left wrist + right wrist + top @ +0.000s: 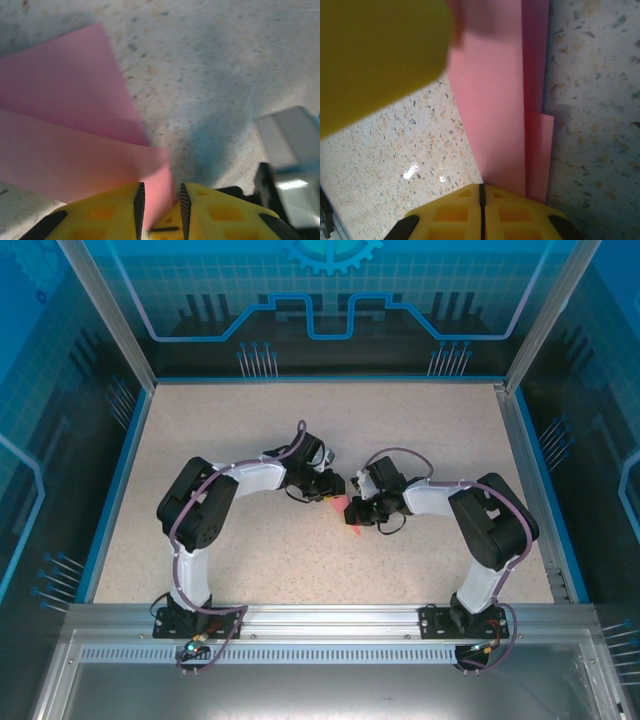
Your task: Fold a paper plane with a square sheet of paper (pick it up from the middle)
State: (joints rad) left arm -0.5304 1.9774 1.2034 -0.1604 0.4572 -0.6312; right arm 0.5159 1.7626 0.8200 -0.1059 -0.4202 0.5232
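Your left hand (160, 210) is part open near the folded pink paper (75, 135); your right hand (481, 212) clamps its edge above the worktop (300, 420).

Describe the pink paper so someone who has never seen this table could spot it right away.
Look to the middle of the speckled beige table, where the two arms' tips meet. The folded pink paper lies between the left gripper and right gripper, pinched by the right one. It is the scene's sole pink thing.
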